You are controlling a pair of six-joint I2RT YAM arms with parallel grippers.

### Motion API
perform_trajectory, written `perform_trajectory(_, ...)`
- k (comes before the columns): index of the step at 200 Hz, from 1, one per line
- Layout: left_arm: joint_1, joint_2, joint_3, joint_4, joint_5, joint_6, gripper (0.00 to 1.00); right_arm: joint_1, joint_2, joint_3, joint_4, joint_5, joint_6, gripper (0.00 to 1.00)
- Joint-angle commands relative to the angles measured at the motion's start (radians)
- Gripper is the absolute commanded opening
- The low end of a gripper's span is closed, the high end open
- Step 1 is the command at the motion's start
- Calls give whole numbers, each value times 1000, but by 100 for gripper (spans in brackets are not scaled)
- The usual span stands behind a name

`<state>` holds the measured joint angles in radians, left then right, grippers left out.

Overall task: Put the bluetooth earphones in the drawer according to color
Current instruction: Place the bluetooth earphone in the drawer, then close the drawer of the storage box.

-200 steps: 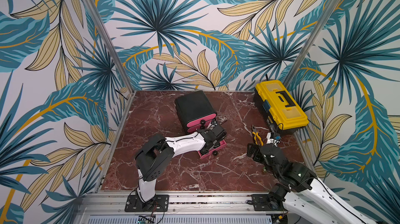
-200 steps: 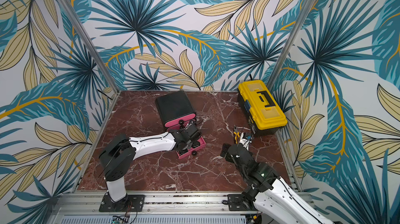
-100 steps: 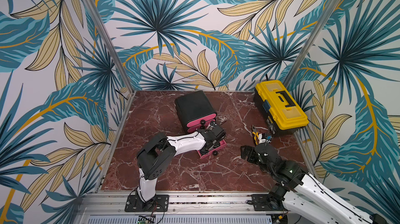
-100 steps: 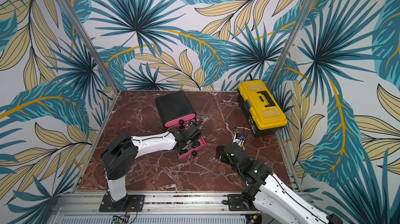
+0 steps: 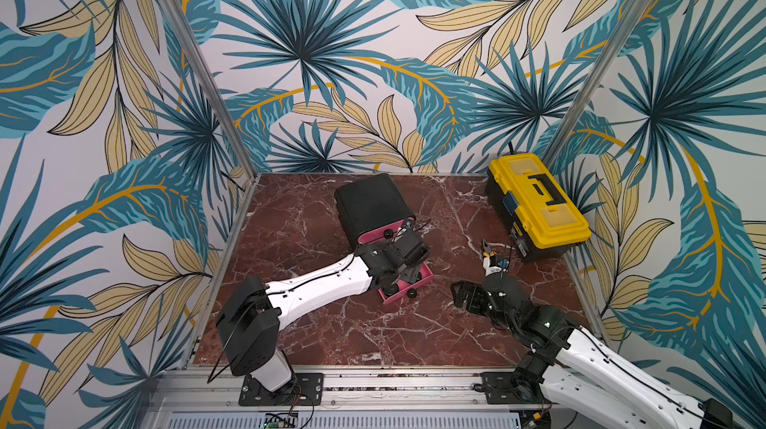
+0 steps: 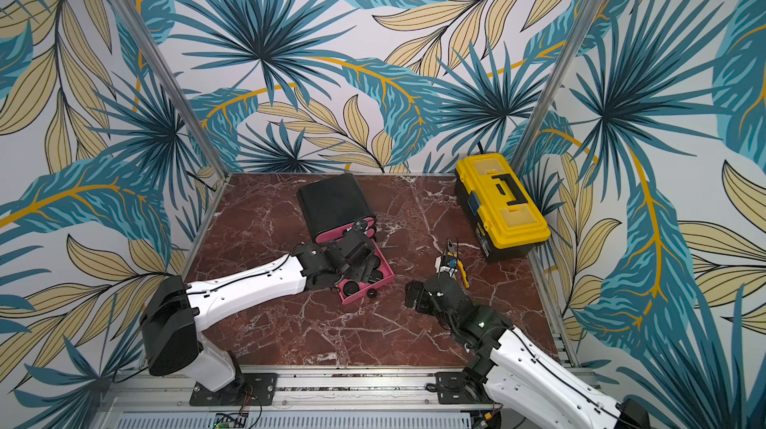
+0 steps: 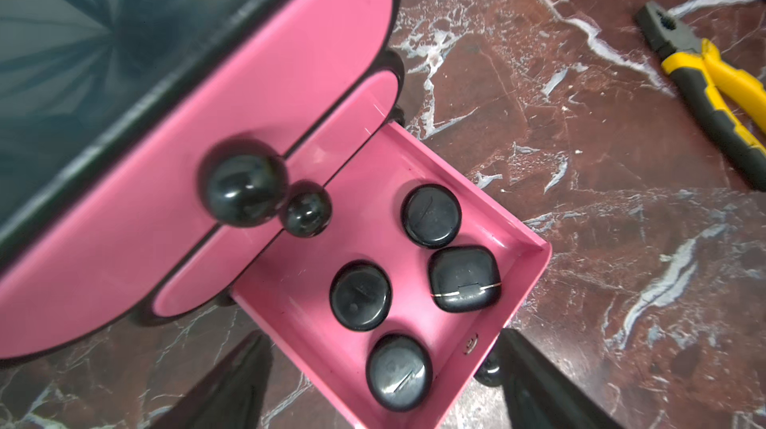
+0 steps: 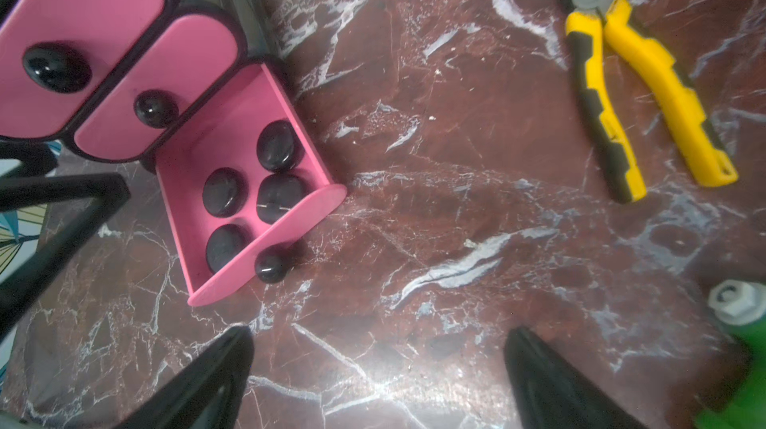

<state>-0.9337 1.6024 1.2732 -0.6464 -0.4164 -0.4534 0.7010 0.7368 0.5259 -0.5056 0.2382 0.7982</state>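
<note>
The cabinet's lowest drawer stands pulled out, its long axis pointing toward the robot and slanted to the right arm's side. Four black cases lie flat inside it. The left pincer hangs spread above them. The right pincer is spread over the surface.

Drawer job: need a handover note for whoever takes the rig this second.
Left pincer: open, empty, above the pulled-out bottom drawer.
Right pincer: open, empty, over the table.
Things: four black earphone cases lie in the bottom drawer; the two upper drawers are shut, contents hidden.
Done: no loose cases in view.
Left: probably just push the bottom drawer shut.
</note>
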Motion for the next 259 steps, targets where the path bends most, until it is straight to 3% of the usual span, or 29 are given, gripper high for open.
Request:
perform_trajectory(1, 24, -29, 71, -47, 15, 31, 96, 0, 23, -35, 74, -80, -34, 99)
perform_trajectory(14, 42, -30, 98, -63, 16, 46, 100, 1, 43, -46, 107, -111, -42, 98)
perform_trajectory(63, 156, -21, 183, -74, 71, 107, 100, 1, 179, -67, 222, -207, -82, 89)
perform_trajectory(155, 427, 93, 352, -139, 240, 129, 100, 5, 455, -7, 380, -251, -208, 65)
perform_trajectory(198, 481, 167, 373, -137, 231, 149, 100, 12, 589, 35, 433, -259, -242, 52)
perform_trajectory(259, 494, 172, 282, -114, 273, 138, 100, 36, 761, 103, 542, -290, -266, 43)
